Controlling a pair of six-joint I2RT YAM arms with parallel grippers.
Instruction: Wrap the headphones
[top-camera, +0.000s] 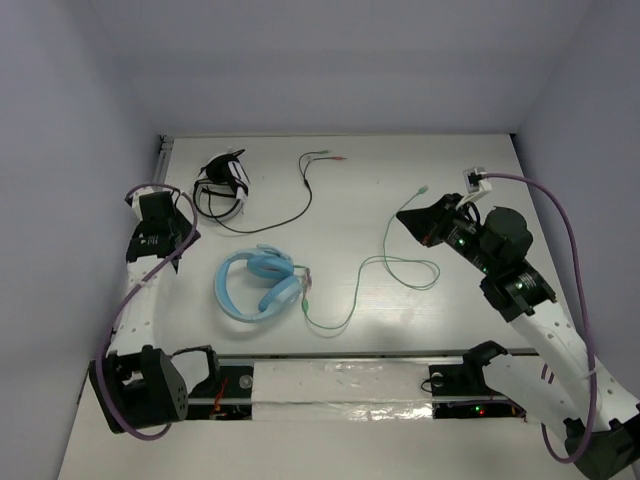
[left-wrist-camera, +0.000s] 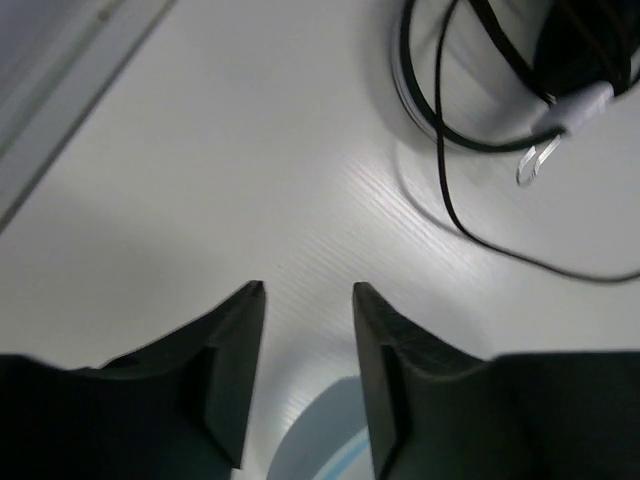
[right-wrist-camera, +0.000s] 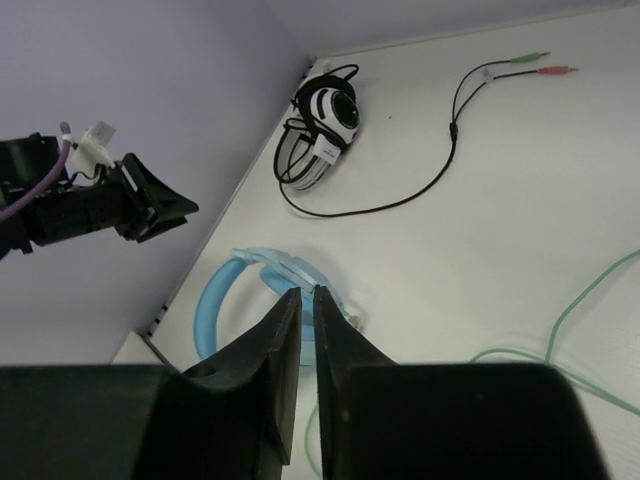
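White table: headphones near left claw, base side, w/o contact.

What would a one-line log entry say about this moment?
step: wrapping not begun | left gripper: open, empty | right gripper: shut, empty | headphones: lying on table | cable: loose, uncoiled
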